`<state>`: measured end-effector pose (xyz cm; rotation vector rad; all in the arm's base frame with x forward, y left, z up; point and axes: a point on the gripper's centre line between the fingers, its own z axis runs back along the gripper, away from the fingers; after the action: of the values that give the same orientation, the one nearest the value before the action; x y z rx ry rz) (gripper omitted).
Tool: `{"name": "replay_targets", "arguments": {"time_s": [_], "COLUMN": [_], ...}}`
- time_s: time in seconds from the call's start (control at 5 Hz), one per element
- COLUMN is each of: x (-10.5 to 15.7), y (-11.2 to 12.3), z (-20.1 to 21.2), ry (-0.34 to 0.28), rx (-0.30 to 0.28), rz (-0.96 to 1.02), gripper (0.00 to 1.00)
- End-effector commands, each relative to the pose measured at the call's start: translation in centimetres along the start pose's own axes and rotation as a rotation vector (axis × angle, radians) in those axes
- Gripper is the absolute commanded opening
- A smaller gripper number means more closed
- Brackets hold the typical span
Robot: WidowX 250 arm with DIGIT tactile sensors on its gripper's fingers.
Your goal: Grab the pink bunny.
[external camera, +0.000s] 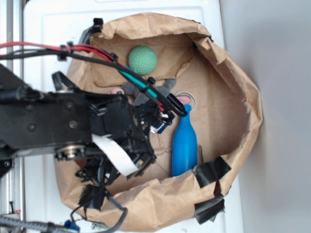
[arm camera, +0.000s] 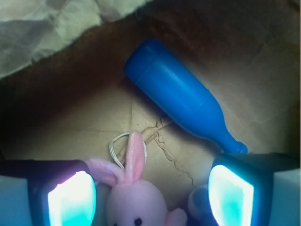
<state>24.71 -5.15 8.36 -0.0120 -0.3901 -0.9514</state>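
At lower left of the wrist view: left finger pad [arm camera: 71,200], glowing cyan, cut off by the bottom edge. Just right of it, at bottom centre: pink bunny [arm camera: 134,200], face toward the lens, one ear upright, the other flopped toward the left pad; body below the eyes out of frame. Behind the upright ear: thin white cord loop [arm camera: 123,147] lying on the brown paper. At lower right: second pad, well apart from the first. Gripper [arm camera: 150,197] therefore spread wide, nothing clamped; bunny framed between the pads, judged ready for closure. Contact between pads and plush not determinable. At upper centre to right: blue bottle [arm camera: 181,101] lying on its side, neck toward lower right, apart from the bunny.

In the exterior view, left half: black arm and cabling covering the bunny almost completely. At upper centre: green ball [external camera: 143,59]. Below it: grey plush [external camera: 133,90], mostly hidden by cables. At right: crumpled paper bag wall [external camera: 245,116], ringing all items and keeping them within reach.
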Motion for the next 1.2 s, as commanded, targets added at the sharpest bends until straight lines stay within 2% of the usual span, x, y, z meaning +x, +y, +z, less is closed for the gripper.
{"name": "replay_targets", "arguments": {"time_s": [0.0,0.2,0.4,0.6,1.0], "x": [0.1,-1.6,-2.1,-1.8,-1.2], "y": [-1.7,-1.8,-1.7,-0.8,0.9], "z": [-2.9,-4.5,-4.9,-4.4,-2.9], "ry": [0.094,0.175,0.208,0.199,0.141], "rx": [-0.034,-0.051,-0.062,-0.074,-0.067], "rz": [-0.079,-0.078,-0.074,-0.003,0.051], "gripper": [1.00,1.00,1.00,0.00,0.00]}}
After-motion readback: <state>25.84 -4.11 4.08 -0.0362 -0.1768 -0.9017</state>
